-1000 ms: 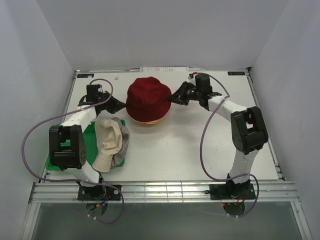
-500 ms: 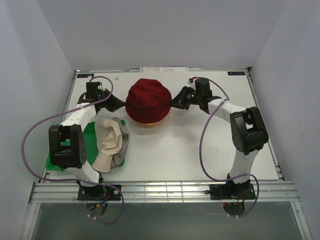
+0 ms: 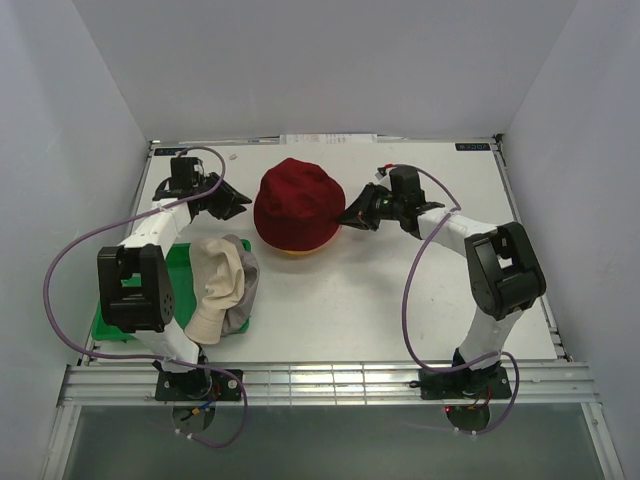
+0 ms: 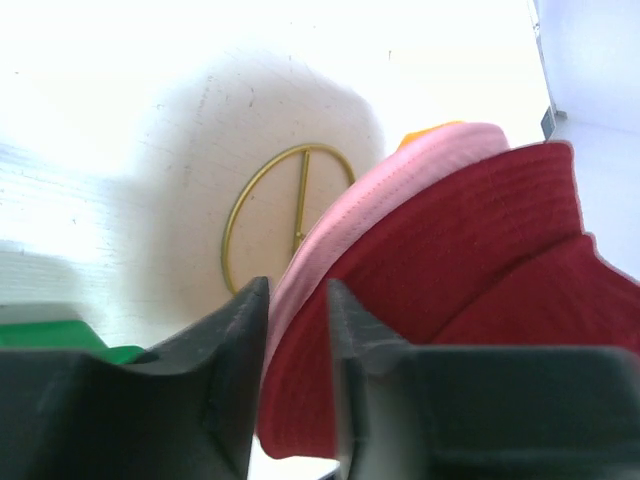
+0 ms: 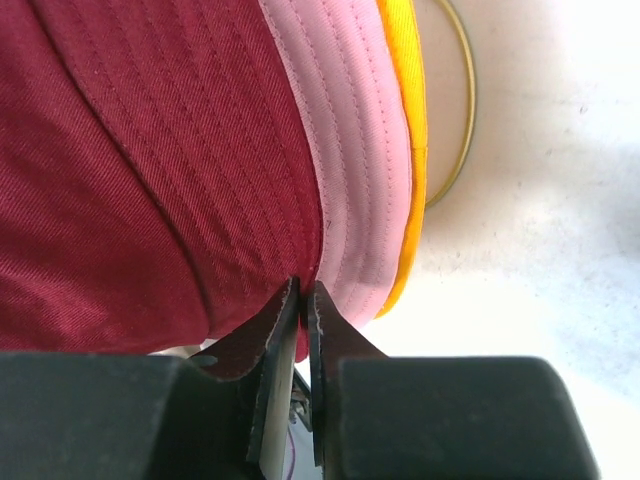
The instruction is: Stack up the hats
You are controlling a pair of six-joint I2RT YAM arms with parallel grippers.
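Two grippers flank a dark red soft fabric bucket hat (image 3: 297,203), topping a stack at 12 o'clock on the white table (image 3: 400,300), seen from overhead: left gripper (image 3: 243,203) at its 9 o'clock, right gripper (image 3: 343,218) at 3.

Left wrist view: jaws slightly spread, a pink fabric hat (image 4: 345,235) brim showing between them.

Right wrist view: jaws pinching the dark red brim, with the pink brim and a yellow-orange fabric hat (image 5: 408,100) brim layered at 3 o'clock of it.

Gold wire stand (image 4: 301,200) on the white surface (image 3: 380,290), centre of the left wrist view; green tray (image 3: 101,326) at lower left overhead.
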